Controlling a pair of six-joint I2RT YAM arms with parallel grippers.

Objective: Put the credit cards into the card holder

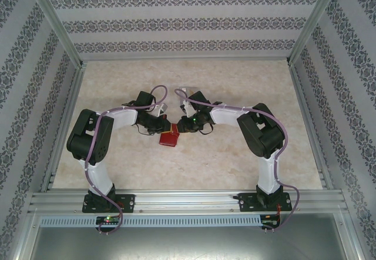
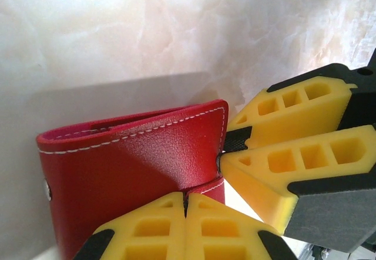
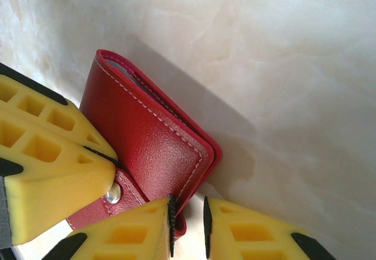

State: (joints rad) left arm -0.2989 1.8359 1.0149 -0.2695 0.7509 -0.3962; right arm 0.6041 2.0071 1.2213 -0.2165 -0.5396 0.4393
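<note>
Red leather wallet [image 2: 135, 172], the card holder, hangs folded between both grippers above the marble tabletop [image 3: 282, 54]. The left gripper [image 2: 185, 204] is clenched on its lower edge near the snap tab [image 3: 114, 192]. The right gripper [image 3: 188, 219] has its fingers slightly parted about the opposite corner; whether they grip it I cannot tell. To open it well, I judge the left should hold firm while the right takes the tab and peels it off. A pale card is visible behind the right gripper.

My two sets of fingers [image 1: 166, 122] crowd the card holder [image 1: 169, 136] at mid-tabletop [image 1: 247, 172]; open marble all around, walls hemming the sides
</note>
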